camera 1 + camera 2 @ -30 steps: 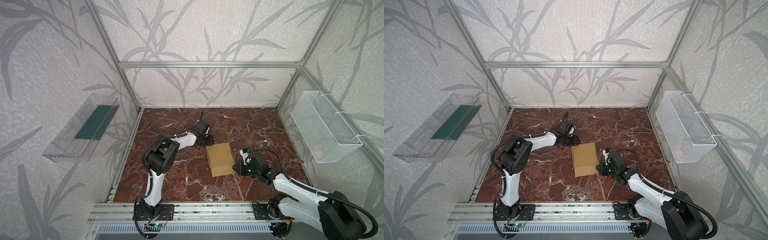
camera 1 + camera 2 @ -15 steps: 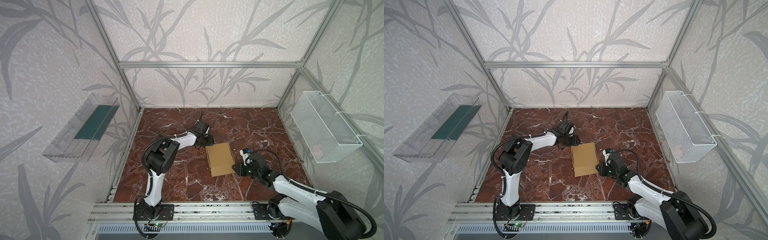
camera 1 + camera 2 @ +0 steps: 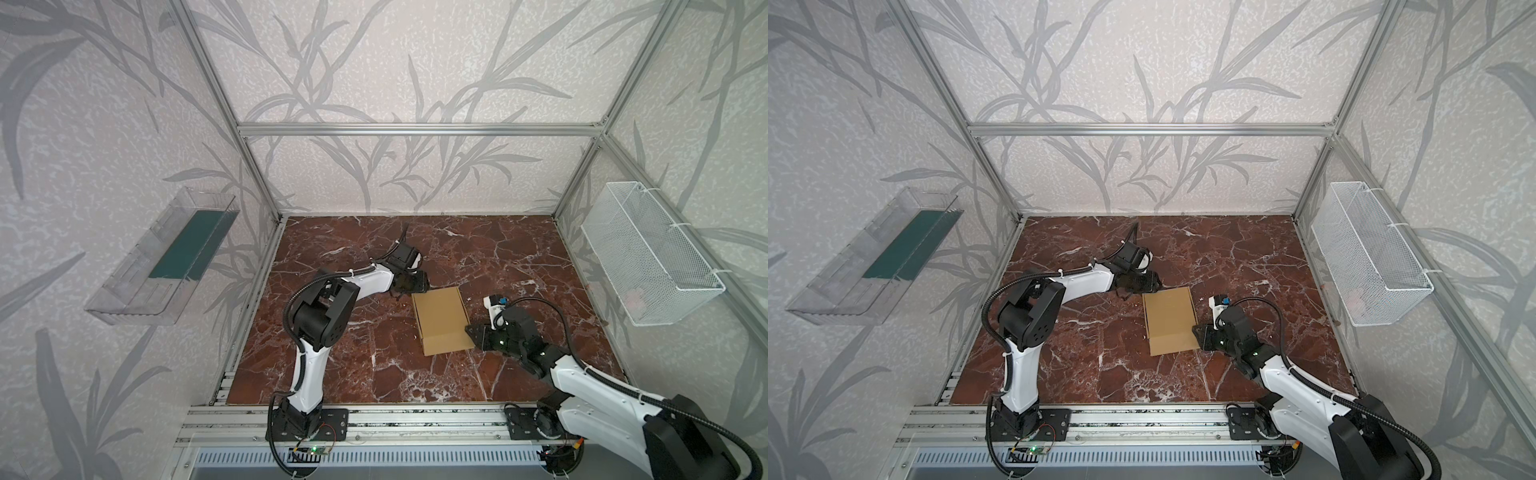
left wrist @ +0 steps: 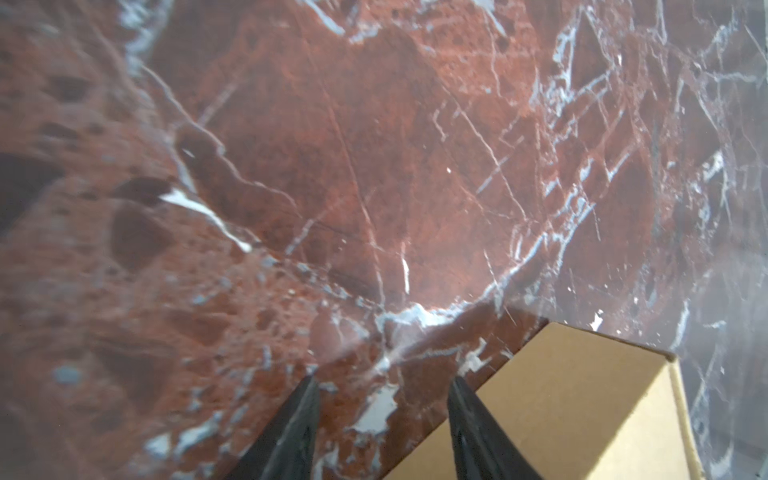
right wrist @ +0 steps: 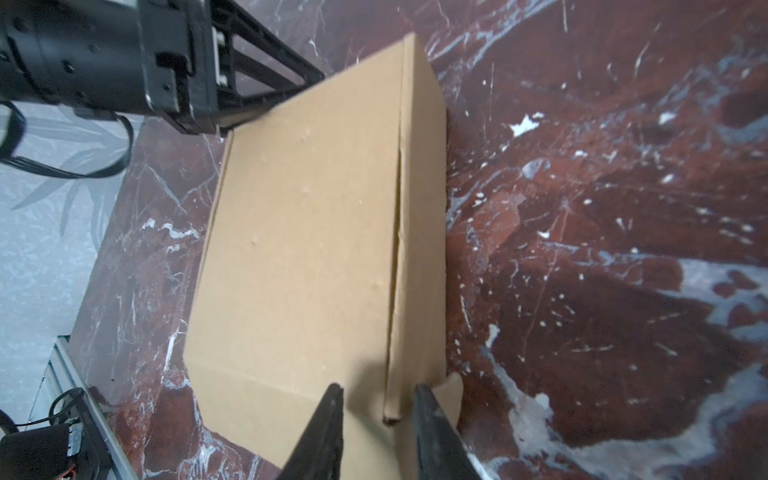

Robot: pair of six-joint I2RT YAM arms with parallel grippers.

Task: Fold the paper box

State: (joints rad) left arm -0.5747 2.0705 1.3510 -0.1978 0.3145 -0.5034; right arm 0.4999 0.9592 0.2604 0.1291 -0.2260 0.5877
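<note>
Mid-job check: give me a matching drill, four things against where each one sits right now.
Things: 1 paper box; 2 left gripper; 3 right gripper; 4 wire basket.
Places: A hung on the right wall; B at the box's far left corner; C flat on the marble table; D at the box's near right edge.
Pairs: 1-C, 2-B, 3-D, 4-A.

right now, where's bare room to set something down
Bare red marble tabletop lies between the tan cardboard box and the back wall, and between box and front aluminium rail. Crowded: box's far left corner at the left pincer, near right edge at the right pincer.
</note>
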